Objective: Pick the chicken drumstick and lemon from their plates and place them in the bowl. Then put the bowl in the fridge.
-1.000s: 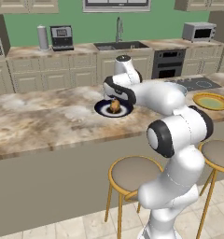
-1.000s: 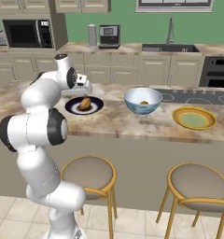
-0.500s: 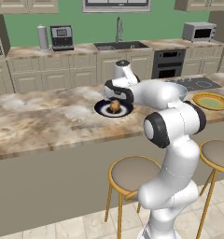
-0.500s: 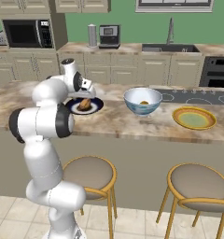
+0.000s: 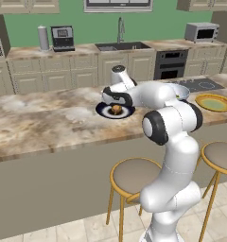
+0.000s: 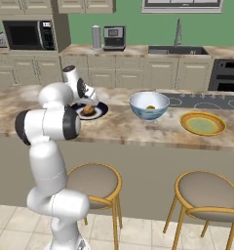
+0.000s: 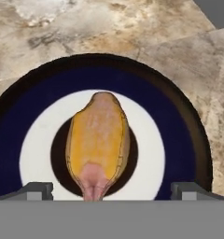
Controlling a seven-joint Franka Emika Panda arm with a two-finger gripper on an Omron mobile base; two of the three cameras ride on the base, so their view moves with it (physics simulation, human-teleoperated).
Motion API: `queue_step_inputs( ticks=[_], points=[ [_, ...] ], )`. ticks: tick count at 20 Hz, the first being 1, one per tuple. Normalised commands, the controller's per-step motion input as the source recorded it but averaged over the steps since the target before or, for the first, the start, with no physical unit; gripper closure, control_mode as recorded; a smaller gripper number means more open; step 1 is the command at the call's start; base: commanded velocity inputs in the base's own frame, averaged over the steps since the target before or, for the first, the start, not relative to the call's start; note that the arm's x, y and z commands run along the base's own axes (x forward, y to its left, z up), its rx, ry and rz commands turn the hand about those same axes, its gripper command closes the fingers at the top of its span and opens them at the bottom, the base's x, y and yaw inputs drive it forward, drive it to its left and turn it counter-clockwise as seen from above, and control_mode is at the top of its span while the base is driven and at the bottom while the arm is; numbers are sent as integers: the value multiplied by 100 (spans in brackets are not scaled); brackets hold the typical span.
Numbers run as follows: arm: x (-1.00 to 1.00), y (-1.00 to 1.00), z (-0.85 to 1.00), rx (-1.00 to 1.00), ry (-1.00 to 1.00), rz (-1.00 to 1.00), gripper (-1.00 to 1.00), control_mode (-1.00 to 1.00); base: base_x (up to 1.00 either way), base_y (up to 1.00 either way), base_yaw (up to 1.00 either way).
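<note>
The gripper (image 7: 110,191), fingers spread and released, is hovering directly above the golden-brown oblong chicken drumstick (image 7: 99,142) lying centred on the round navy white-ringed plate (image 7: 179,140), evidently aligning to straddle it.

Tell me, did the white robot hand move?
Yes. The fingers came lower toward the golden-brown oblong chicken drumstick on the dark navy round plate, which stayed put.

golden drumstick (image 7: 98,142) on navy plate (image 7: 179,121)
</note>
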Motion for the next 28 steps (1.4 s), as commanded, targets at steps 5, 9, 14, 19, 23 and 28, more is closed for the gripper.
queue_step_inputs(
  ticks=[5, 9, 14, 19, 23, 28],
  points=[
    [22, 1, -19, 1, -10, -1, -100, -100, 0, 0, 0],
    [24, 0, -17, 5, -1, 0, -100, -100, 0, 0, 0],
    [8, 0, -12, 4, 0, 0, -100, -100, 0, 0, 0],
    [5, 0, -8, 0, 2, -1, -100, -100, 0, 0, 0],
    [10, 0, -14, 0, 2, 0, -100, -100, 0, 0, 0],
    [11, 0, -9, 0, 0, 0, -100, -100, 0, 0, 0]
  ],
)
